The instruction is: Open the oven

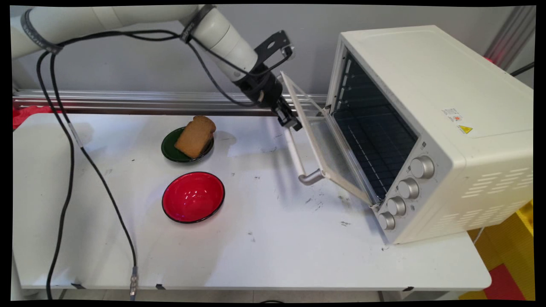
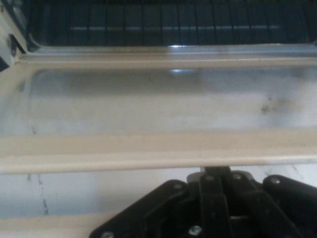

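Observation:
My gripper is shut and sits against the middle of the handle bar of the toaster oven's glass door. The door hangs partly open, tilted down toward the table. In the hand view the gripper reaches up to the door's cream top rail, and its tips are hidden under that rail. Beyond the glass I see the dark oven cavity with its wire rack. The cream toaster oven stands at the right of the table.
A slice of brown bread leans on a green plate left of the gripper. A red bowl stands nearer the front. Several knobs line the oven's front. Black cables hang over the left side.

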